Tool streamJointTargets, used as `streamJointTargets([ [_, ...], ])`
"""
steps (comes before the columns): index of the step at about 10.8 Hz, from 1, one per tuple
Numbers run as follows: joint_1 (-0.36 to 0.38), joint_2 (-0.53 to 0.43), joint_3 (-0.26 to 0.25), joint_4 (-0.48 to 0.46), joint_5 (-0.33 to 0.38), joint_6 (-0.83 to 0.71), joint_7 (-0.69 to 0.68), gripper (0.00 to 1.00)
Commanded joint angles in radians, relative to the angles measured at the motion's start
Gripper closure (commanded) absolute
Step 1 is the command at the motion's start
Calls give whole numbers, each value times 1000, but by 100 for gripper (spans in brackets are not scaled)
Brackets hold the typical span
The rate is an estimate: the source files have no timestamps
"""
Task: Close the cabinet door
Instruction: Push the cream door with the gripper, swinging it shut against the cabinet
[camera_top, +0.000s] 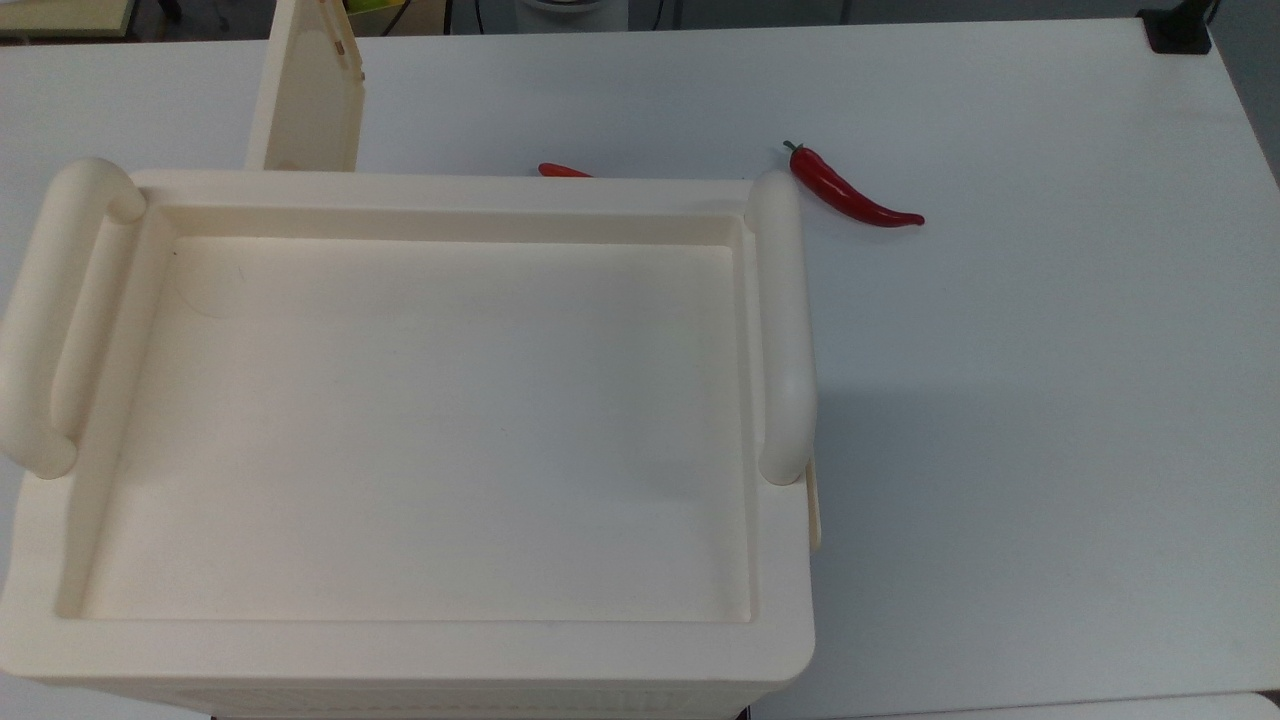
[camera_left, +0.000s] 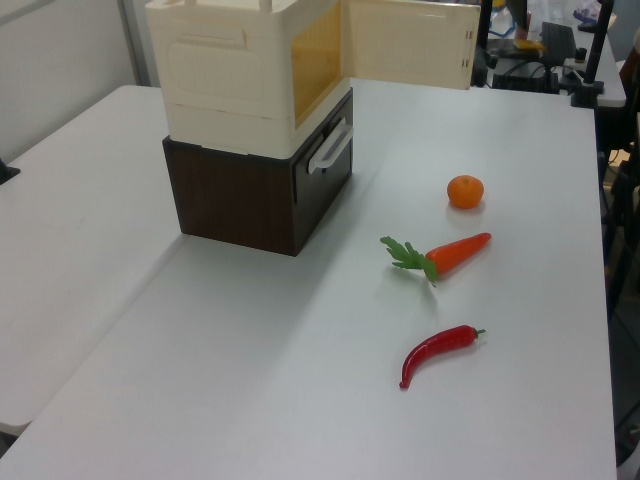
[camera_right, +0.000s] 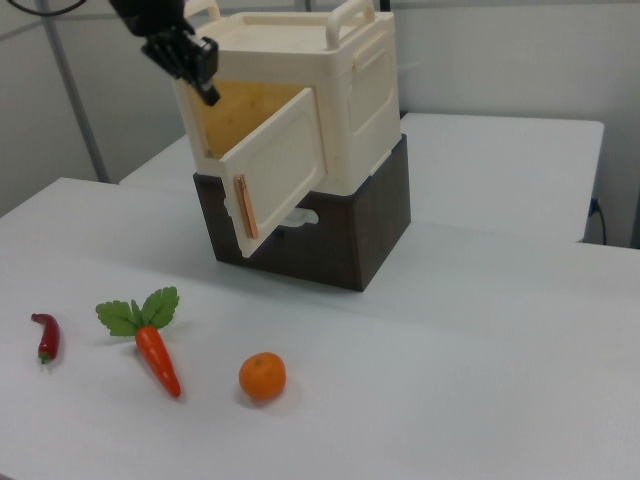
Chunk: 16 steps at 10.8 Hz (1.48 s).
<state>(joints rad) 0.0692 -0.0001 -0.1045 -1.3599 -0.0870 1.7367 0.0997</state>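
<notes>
Door (camera_right: 283, 170) stands swung wide off the cabinet (camera_right: 330, 80) front, about 8 o'clock of it in the right view. Gripper (camera_right: 203, 72) hangs at the cabinet's 10 o'clock, high on the door's inner side — not yet placed, I judge, to push it shut. Clenched or released: cannot tell.

A lab or robot test room. A wide white surface (camera_left: 250, 400) made of plain tables pushed together fills the frames, with bare pale walls and a metal post at the right view's upper left. At the left view's upper right stand black stands, cables and equipment (camera_left: 560, 50). Toy food, a carrot (camera_right: 155, 355), an orange (camera_right: 262, 377) and a chilli (camera_top: 850, 195), lies set out like test props.
</notes>
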Motion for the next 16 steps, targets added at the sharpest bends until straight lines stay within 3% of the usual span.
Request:
streamJointTargets([
  [1, 3, 15, -96, 2, 15, 99, -18, 100],
  [3, -2, 54, -147, -1, 19, 115, -23, 100],
  [7, 0, 72, -135, -62, 21, 138, -9, 100],
  [10, 27, 97, -123, -67, 117, 145, 14, 100],
  [14, 30, 139, -12, -70, 142, 311, 145, 100],
  [16, 32, 187, 8, -70, 141, 487, 228, 100],
])
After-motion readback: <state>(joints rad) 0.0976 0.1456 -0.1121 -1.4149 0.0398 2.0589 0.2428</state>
